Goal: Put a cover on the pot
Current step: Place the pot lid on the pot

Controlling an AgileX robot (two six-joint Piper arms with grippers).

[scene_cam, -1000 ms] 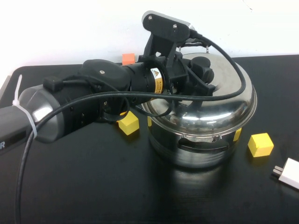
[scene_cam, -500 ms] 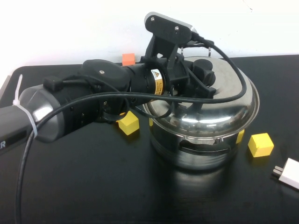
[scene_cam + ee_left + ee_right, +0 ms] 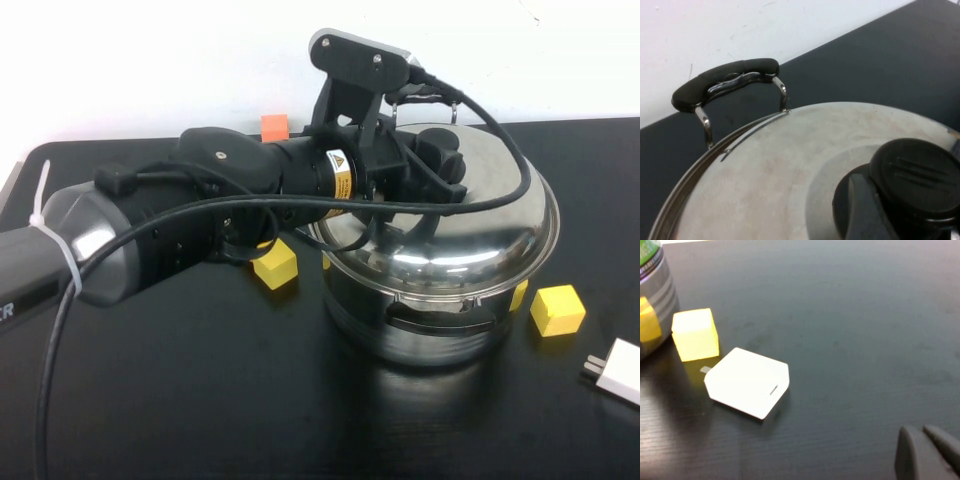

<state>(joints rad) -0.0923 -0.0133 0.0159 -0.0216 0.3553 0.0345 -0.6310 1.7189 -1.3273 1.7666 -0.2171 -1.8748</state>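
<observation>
The shiny steel pot (image 3: 430, 330) stands right of the table's centre, with its black near handle (image 3: 440, 318) toward me. The domed steel lid (image 3: 470, 230) lies on its rim, roughly level. My left gripper (image 3: 432, 165) reaches in from the left and is shut on the lid's black knob (image 3: 440, 155). In the left wrist view one finger (image 3: 865, 215) presses against the knob (image 3: 917, 175) above the lid (image 3: 780, 165), and the pot's far handle (image 3: 725, 82) sticks out beyond it. My right gripper (image 3: 927, 450) is shut and empty, low over the table, out of the high view.
Yellow cubes lie left (image 3: 275, 263) and right (image 3: 557, 309) of the pot, and an orange cube (image 3: 274, 126) sits at the back edge. A white charger plug (image 3: 615, 372) lies at the right. In the right wrist view the plug (image 3: 747, 382) and a yellow cube (image 3: 695, 334) lie beside the pot's wall (image 3: 655, 300).
My left gripper has held the lid almost still on the pot's rim. The cubes and the plug have not moved.
</observation>
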